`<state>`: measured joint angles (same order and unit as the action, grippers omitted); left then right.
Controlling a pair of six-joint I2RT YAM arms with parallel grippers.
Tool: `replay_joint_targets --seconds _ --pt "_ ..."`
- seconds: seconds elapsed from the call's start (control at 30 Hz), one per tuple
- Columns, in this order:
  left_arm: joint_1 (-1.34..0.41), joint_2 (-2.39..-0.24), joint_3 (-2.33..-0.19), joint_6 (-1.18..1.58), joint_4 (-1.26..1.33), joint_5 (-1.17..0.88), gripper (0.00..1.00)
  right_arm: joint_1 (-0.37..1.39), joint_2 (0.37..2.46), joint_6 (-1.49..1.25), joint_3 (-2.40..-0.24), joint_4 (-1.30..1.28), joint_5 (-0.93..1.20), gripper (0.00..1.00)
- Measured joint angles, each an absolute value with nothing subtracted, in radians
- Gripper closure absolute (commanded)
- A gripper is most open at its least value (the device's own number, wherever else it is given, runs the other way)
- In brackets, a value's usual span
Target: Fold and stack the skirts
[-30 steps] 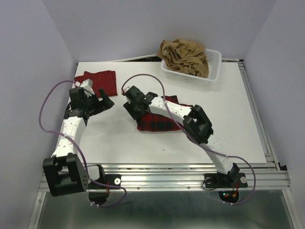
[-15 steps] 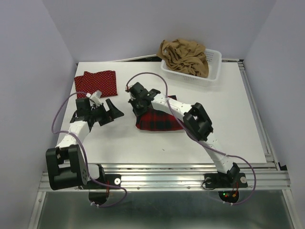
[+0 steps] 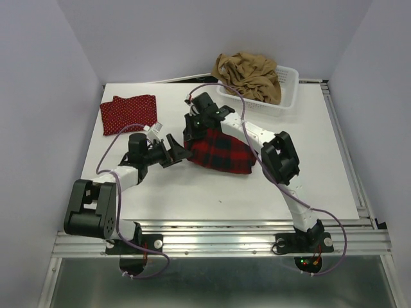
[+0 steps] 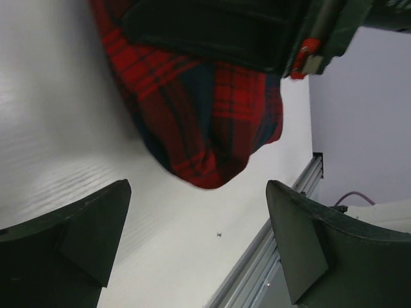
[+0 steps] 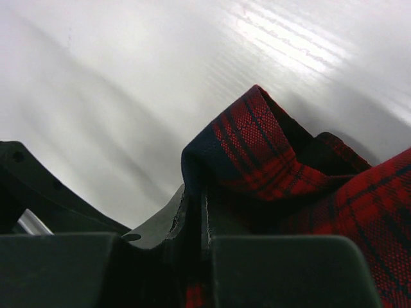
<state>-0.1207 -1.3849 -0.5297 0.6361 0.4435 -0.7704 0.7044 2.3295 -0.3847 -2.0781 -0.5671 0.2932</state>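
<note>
The red-and-black plaid skirt point(image 3: 221, 151) lies mid-table, its left end lifted. My right gripper point(image 3: 194, 127) is shut on that end; the right wrist view shows a fold of plaid cloth point(image 5: 257, 154) pinched between the fingers. My left gripper point(image 3: 178, 149) is open and empty, low over the table just left of the skirt; the left wrist view shows the plaid skirt point(image 4: 205, 115) hanging beyond its fingertips point(image 4: 302, 237). The red skirt with white dots point(image 3: 130, 112) lies folded at the far left. The tan-brown skirt point(image 3: 249, 77) is heaped in the basket.
A white mesh basket point(image 3: 286, 97) stands at the back right of the table. The metal rail point(image 3: 225, 240) runs along the near edge by the arm bases. Purple walls close in on both sides.
My right gripper has risen, lifting the plaid skirt's left end and spreading the cloth. My left gripper has swung right and lowered toward the skirt, still open.
</note>
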Motion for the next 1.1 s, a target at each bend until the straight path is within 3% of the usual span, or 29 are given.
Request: replay_joint_targets --seconds 0.4,0.83,1.1 --pt "-0.237 -1.509 -0.530 0.769 0.640 -0.642 0.01 0.708 2.325 -0.443 -2.046 -0.550 0.372 1.00" --pt "-0.280 -1.518 -0.617 0.678 0.463 -0.438 0.01 0.708 2.300 -0.450 -2.016 -0.518 0.377 1.00" --pt "-0.281 -1.575 -0.631 0.702 0.503 -0.498 0.01 0.707 2.297 -0.476 -2.000 -0.503 0.400 1.00"
